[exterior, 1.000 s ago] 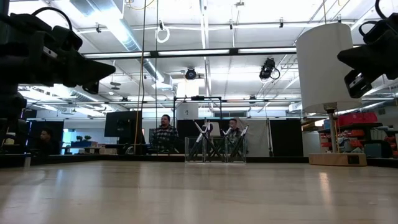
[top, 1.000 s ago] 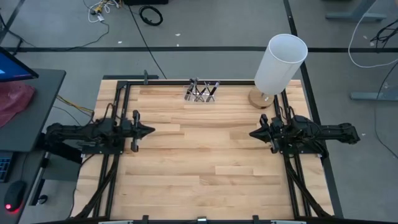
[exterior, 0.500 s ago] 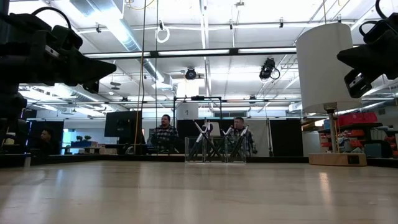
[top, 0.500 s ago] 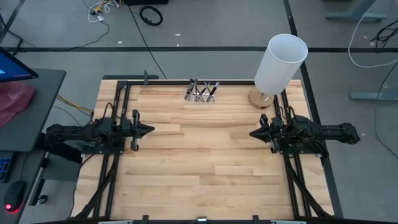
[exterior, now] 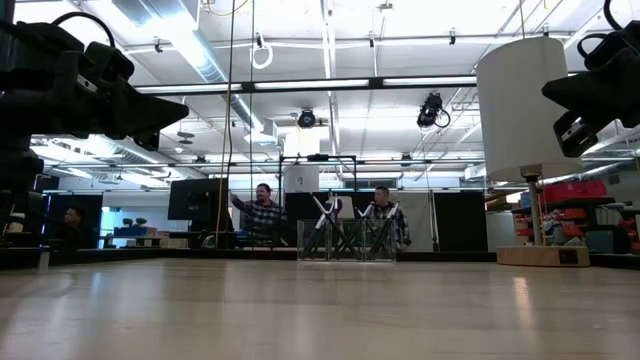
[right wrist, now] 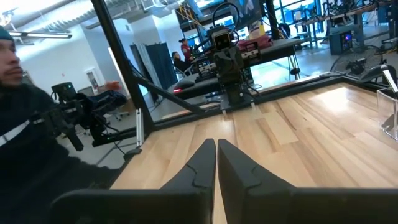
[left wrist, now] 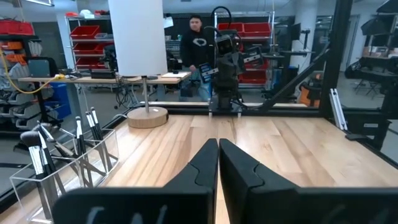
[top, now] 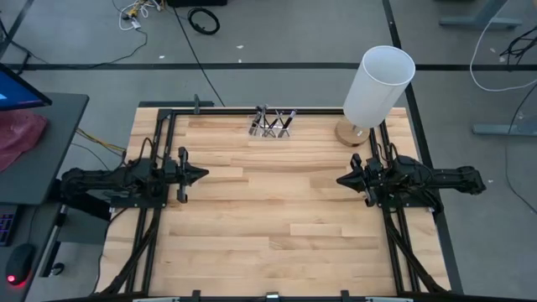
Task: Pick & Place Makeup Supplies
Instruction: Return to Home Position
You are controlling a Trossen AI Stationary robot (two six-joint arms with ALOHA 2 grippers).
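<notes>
Looking at the table (top: pixel 277 210), what changed?
— Nothing there. The brushes (top: pixel 268 120) stand in the holder (top: pixel 270 132) at its far edge, so the job looks done.
— And each claw?
— My left claw (top: pixel 201 175) and right claw (top: pixel 340 179) hang parked at the sides, both clenched, empty, touching nothing.
</notes>
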